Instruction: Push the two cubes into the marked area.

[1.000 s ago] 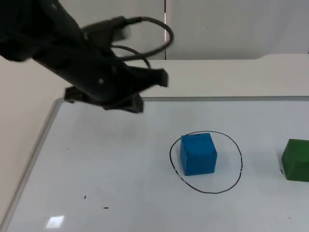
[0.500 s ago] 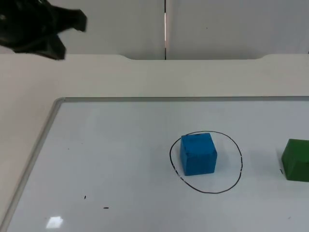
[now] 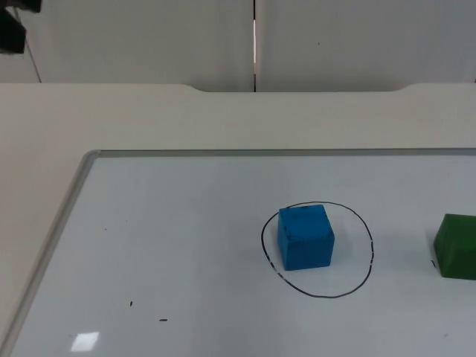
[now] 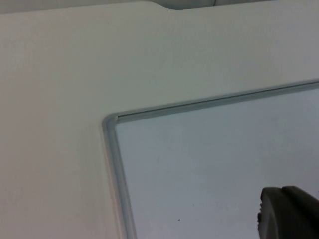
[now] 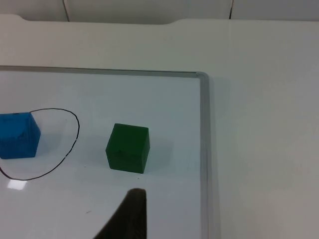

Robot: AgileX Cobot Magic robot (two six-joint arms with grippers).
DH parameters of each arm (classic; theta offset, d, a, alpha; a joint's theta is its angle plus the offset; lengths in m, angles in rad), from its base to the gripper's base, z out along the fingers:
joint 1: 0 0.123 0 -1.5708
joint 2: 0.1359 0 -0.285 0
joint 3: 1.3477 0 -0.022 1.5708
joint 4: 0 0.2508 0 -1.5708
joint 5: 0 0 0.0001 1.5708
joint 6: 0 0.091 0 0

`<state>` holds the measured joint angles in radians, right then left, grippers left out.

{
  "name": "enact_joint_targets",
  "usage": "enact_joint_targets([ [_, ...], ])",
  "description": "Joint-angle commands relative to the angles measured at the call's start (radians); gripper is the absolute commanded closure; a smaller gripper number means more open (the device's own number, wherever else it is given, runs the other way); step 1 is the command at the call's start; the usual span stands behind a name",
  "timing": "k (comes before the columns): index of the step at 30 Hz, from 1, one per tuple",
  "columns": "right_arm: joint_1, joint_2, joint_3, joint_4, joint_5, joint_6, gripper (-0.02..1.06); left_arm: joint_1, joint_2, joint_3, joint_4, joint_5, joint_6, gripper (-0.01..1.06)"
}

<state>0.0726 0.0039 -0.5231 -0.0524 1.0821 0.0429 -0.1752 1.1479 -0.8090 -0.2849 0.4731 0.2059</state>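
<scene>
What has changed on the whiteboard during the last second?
The left arm's claw pulled back from above the board toward the far left corner, holding nothing. The blue foam cube stayed inside the drawn black ring, and the green foam cube stayed outside it, to the right.

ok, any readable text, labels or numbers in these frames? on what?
None: no words, numbers or brand marks.
Whiteboard: the only sign is a hand-drawn black circle, plus a few tiny pen specks.
Blue cube, inside the circle: plain faces.
Green cube, outside it: plain faces.
</scene>
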Motion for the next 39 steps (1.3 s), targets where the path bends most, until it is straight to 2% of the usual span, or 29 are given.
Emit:
enact_joint_targets([
  [1, -0.006, -0.004, 0.007, 0.006, -0.003, -0.008, -0.01, 0.003, -0.137, 0.076, -0.019, 0.015, 0.007, 1.05],
  [7, -0.006, -0.004, 0.007, 0.006, -0.003, -0.008, -0.01, 0.003, -0.327, 0.119, -0.017, 0.1, 0.025, 1.05],
  [11, -0.006, -0.004, 0.007, 0.006, -0.003, -0.008, -0.01, 0.003, -0.496, 0.125, 0.018, 0.186, 0.025, 1.05],
  [17, -0.006, -0.004, 0.007, 0.006, -0.003, -0.008, -0.01, 0.003, -0.602, 0.125, 0.024, 0.254, 0.025, 1.05],
  [25, -0.006, -0.004, 0.007, 0.006, -0.003, -0.008, -0.01, 0.003, -0.706, 0.129, 0.095, 0.385, 0.023, 1.05],
  [29, -0.006, -0.004, 0.007, 0.006, -0.003, -0.008, -0.01, 0.003, -0.761, 0.156, 0.091, 0.411, 0.005, 1.05],
  [32, -0.006, -0.004, 0.007, 0.006, -0.003, -0.008, -0.01, 0.003, -0.844, 0.244, 0.091, 0.426, -0.032, 1.05],
  [36, -0.006, -0.004, 0.007, 0.006, -0.003, -0.008, -0.01, 0.003, -0.909, 0.311, 0.091, 0.422, -0.036, 1.05],
  [39, -0.006, -0.004, 0.007, 0.006, -0.003, -0.008, -0.01, 0.003, -0.938, 0.314, 0.091, 0.403, -0.054, 1.05],
])
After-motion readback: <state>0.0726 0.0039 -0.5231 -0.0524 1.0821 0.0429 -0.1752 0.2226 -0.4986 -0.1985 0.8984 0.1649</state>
